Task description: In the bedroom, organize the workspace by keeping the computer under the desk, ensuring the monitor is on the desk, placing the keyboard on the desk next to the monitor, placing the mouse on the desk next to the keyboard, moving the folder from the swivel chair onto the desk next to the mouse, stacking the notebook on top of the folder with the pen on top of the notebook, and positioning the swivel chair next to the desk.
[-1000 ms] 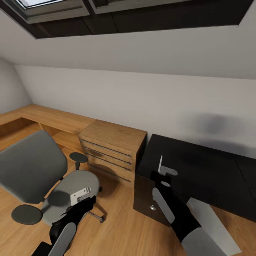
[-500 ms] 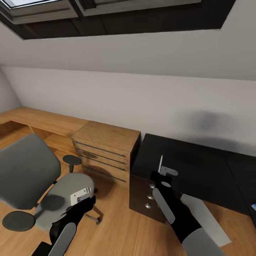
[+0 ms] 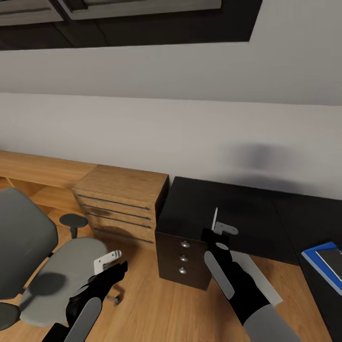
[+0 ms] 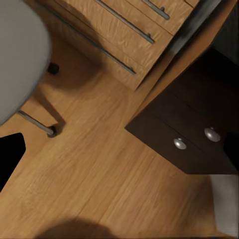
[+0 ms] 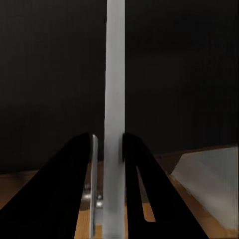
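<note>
Your right gripper (image 3: 214, 223) pinches a slim, light grey stick, probably the pen: stiff, light, smooth, so judge it prone to slipping; hold near its middle. The left gripper (image 3: 107, 260) hangs spread and bare above the floor just right of the swivel chair (image 3: 57, 270), padded grey. Ahead lies the matte black tabletop (image 3: 237, 213); a blue folder with a dark notebook (image 3: 327, 261) on top rests at its right.

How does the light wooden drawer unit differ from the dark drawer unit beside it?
The light wooden drawer unit has long horizontal bar handles; the dark drawer unit has three small round knobs. The light one is pale oak-coloured, the dark one near black and joined under a dark desktop. Both stand on the wooden floor against the wall.
</note>
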Controlling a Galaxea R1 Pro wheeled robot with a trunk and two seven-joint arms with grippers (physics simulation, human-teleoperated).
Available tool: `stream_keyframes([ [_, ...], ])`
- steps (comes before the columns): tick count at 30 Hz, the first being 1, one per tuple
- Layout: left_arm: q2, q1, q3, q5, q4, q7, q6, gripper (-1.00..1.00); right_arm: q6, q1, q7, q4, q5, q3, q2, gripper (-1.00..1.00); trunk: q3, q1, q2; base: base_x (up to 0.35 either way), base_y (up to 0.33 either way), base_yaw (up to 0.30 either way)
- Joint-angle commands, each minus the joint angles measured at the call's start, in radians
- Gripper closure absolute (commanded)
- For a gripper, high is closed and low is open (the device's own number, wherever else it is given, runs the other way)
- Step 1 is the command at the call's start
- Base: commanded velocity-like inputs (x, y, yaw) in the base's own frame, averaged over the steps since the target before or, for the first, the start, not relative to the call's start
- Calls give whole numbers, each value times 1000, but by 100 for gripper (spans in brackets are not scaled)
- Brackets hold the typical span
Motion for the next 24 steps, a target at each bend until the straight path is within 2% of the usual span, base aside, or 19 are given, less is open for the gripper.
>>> stream_keyframes([
  [1,1,-1,-2,7,-2,9,1,-100,5,-1,-7,-1,-3,2,0,100,-2,1,-2,-6,-9,-269],
  [7,3,-1,-1,7,-5,9,-1,-100,3,-1,-7,-2,-4,3,0,100,-2,1,-2,-2,-3,-126],
  [18,5,-1,3,7,-6,9,-3,-100,0,-1,-7,-2,-3,2,-1,100,-2,1,-2,0,0,-7],
  [24,5,-1,3,7,-2,9,-2,-100,-1,-1,-6,-2,-3,2,-11,100,5,1,-2,0,0,-20],
])
